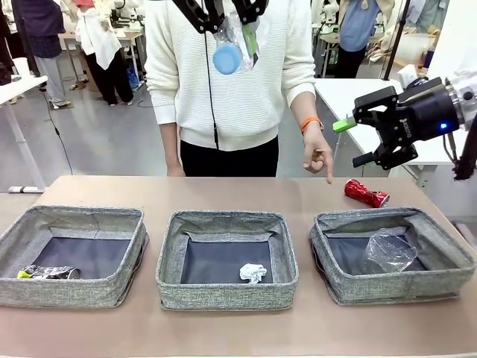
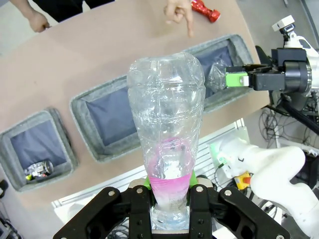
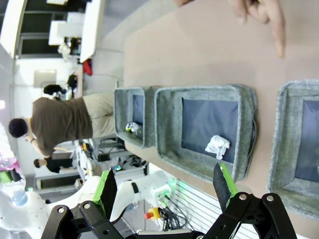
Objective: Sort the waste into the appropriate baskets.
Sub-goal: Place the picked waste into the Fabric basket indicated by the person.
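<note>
High above the table my left gripper [image 1: 229, 30] is shut on the clear pink-labelled bottle [image 1: 232, 51], blue cap down; in the left wrist view the bottle [image 2: 167, 129] rises from between the pads. My right gripper [image 1: 363, 138] hangs open and empty above the right basket [image 1: 402, 287], which holds a clear plastic cup [image 1: 389, 250]. A crushed red can [image 1: 366, 193] lies on the table behind that basket. The middle basket [image 1: 223, 294] holds a white paper ball [image 1: 253, 273], and the left basket [image 1: 74, 294] a dark printed can [image 1: 48, 272].
A person in a white sweater stands at the far side. One hand [image 1: 320, 155] points a finger down at the table beside the red can. Bare tabletop runs behind and in front of the baskets. A white table [image 1: 350, 97] stands behind on the right.
</note>
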Robot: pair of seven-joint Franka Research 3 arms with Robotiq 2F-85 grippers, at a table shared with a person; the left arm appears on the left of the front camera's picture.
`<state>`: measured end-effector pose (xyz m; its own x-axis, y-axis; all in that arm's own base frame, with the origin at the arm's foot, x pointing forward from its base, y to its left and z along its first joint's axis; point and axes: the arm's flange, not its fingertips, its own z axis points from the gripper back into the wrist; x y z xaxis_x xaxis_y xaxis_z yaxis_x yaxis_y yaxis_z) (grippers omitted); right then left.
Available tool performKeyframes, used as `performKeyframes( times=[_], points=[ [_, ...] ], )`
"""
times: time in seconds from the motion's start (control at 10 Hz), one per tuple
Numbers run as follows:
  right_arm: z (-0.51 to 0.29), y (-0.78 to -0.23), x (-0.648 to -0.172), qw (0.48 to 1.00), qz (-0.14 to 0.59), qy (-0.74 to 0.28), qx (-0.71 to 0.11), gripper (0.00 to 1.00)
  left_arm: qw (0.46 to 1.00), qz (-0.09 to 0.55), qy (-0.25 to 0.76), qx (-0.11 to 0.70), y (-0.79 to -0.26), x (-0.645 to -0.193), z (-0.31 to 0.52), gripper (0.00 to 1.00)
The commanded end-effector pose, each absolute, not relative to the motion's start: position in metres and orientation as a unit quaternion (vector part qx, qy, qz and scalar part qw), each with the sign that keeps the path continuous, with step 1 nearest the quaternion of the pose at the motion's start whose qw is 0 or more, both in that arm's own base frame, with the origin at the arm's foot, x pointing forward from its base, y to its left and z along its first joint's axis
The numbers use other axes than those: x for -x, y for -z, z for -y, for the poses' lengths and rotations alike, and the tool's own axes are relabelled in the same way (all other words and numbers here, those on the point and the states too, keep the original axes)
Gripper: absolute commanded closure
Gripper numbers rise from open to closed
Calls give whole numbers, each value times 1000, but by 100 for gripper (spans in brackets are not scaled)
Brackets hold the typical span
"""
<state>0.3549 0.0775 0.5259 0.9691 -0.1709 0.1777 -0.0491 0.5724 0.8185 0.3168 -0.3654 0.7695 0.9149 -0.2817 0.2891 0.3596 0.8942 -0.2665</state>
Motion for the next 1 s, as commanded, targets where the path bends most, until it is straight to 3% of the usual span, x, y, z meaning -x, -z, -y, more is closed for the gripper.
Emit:
performKeyframes(
  times=[0.0,0.7,0.9],
  points=[
    [-79,-529,-355,880,115,40,-458,0,966,128,163,156,-772,-315,363,78],
    [-79,-529,-355,880,115,40,-458,0,965,122,166,159,-770,-317,365,78],
    [-44,-522,-339,885,126,35,-446,0,961,135,146,192,-715,-296,373,78]
  ],
)
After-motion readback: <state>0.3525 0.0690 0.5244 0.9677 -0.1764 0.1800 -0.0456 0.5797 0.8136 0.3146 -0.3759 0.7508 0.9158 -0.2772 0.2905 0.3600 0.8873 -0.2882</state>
